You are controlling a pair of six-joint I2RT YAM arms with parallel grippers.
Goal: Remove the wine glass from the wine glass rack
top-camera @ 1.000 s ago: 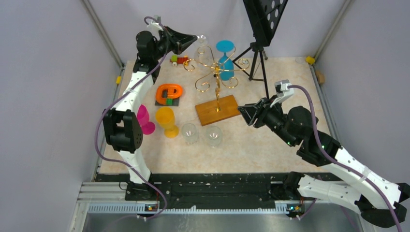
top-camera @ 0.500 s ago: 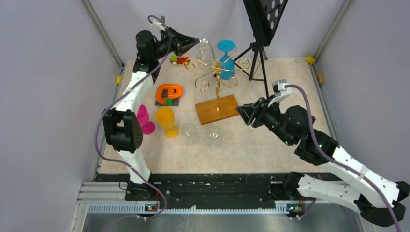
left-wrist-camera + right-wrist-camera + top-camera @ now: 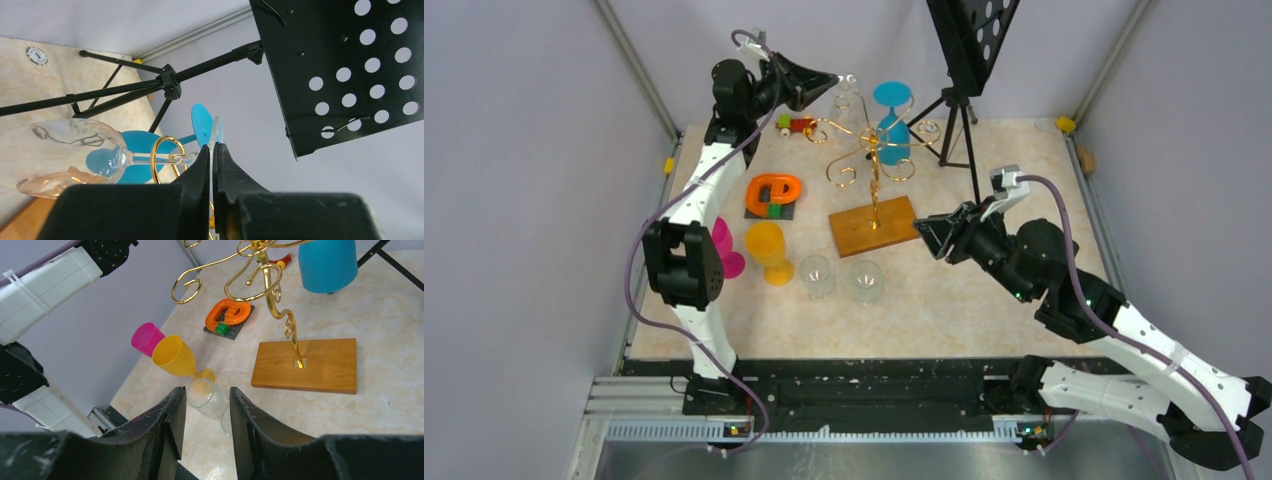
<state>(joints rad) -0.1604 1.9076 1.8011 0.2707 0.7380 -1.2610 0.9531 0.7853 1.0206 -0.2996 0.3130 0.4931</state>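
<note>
The wine glass rack [image 3: 871, 150] is a gold stand with curled arms on a wooden base [image 3: 873, 226]; it also shows in the right wrist view [image 3: 270, 295]. A clear wine glass [image 3: 844, 100] hangs upside down from a left arm of the rack, and a blue wine glass [image 3: 891, 125] hangs from a rear arm. My left gripper [image 3: 832, 80] is shut on the thin foot of the clear glass [image 3: 216, 137], whose stem still passes through a gold loop [image 3: 167, 150]. My right gripper [image 3: 921, 232] is open and empty just right of the wooden base [image 3: 305, 365].
A black tripod stand [image 3: 954, 100] with a perforated plate stands behind the rack. On the left are an orange toy [image 3: 773, 193], a pink cup [image 3: 721, 245] and a yellow goblet [image 3: 767, 250]. Two clear glasses [image 3: 839, 278] stand in front of the base. A toy car [image 3: 795, 123] lies at the back.
My left gripper has stayed at the clear glass's foot. My right gripper has stayed in place.
</note>
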